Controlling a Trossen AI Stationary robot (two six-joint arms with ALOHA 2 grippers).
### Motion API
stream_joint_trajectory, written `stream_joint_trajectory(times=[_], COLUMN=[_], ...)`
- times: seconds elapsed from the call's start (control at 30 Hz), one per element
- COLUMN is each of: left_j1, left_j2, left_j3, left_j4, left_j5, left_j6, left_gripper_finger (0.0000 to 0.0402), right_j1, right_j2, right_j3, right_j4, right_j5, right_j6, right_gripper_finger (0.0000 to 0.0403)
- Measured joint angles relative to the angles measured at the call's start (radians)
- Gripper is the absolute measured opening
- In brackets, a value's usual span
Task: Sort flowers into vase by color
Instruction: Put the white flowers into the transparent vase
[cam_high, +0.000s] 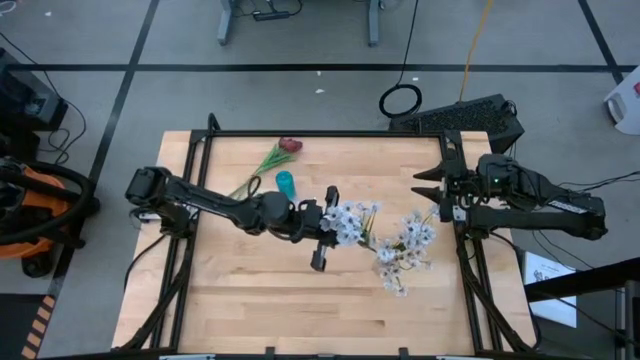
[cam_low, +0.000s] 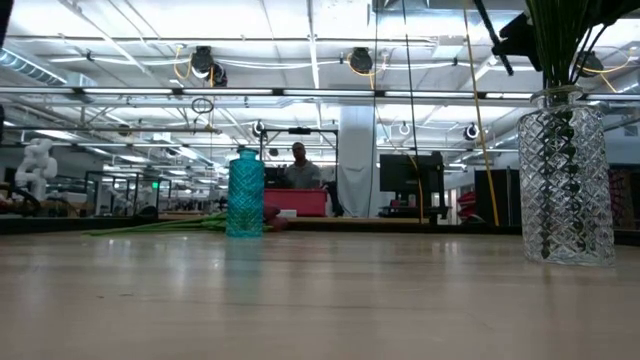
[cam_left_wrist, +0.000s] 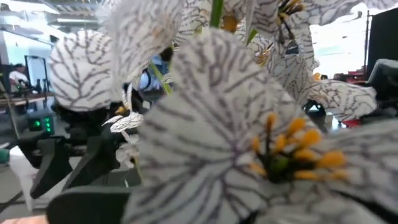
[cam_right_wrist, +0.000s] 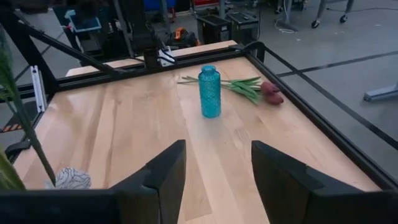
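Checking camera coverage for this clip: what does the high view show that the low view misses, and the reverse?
Only the high view shows both arms, the left gripper holding a white flower stem, the right gripper at the table's right edge, and the red flower's bud. Only the low view shows the clear glass vase with green stems in it, and a person in the room behind. Both show the teal vase and the wooden table.
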Motion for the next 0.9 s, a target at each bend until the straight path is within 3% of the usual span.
stream_joint_trajectory(times=[0.2,0.9], left_j1=[-0.001,0.011], left_j2=[0.057,0.088], left_j3=[0.000,0.011], left_j4=[0.116,0.107], left_j5=[0.000,-0.030], left_j6=[-0.042,-0.040], left_gripper_finger=[0.0021,0.0021], right_j1=[0.000,0.000], right_j2=[-0.001,0.000], right_j3=[0.000,0.000], right_j4=[-0.002,-0.002], right_j5=[-0.003,-0.007], right_j6=[0.002,0.004], right_gripper_finger=[0.0171,0.0171])
